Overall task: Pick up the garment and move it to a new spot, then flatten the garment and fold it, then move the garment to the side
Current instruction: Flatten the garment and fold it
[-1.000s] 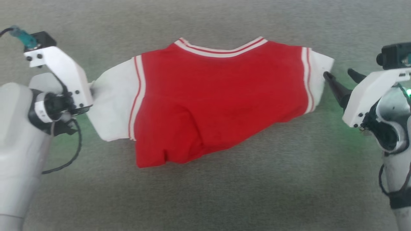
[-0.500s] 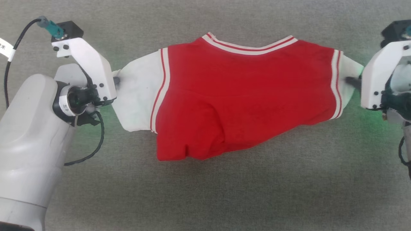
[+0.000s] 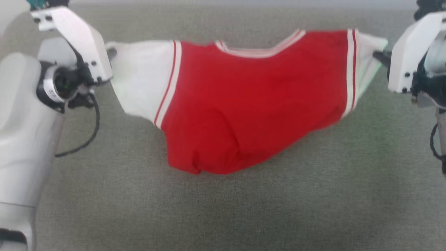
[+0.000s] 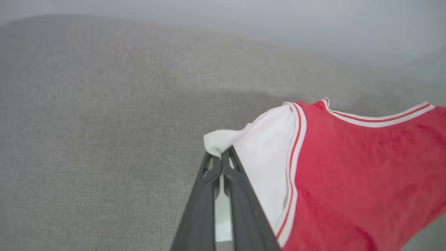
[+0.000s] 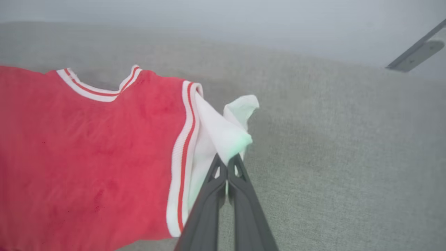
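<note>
The garment (image 3: 251, 104) hangs across the upper half of the head view, strung between the two grippers by its white sleeves. The left gripper (image 4: 221, 157) is clenched on the tip of the left sleeve (image 4: 264, 150), low in the middle of the left wrist view. The right gripper (image 5: 228, 162) pinches the bunched end of the right sleeve (image 5: 223, 132) in the same way. Each pair of fingers meets on only a thin bite of cloth.

The red body sags toward the lower centre of the head view in a loose, rumpled bulge. I cannot tell whether its lowest fold touches the grey surface (image 3: 223, 216).

It looks light, soft and wholly limp: it keeps no shape of its own and drapes wherever it is not held. The sleeve tips give the widest spread (useful for carrying it taut), but such small pinches could slip if the arms pull apart hard, and knit cloth stretches. For flattening, the shoulders or the hem corners would probably control the body better than the sleeves do.
</note>
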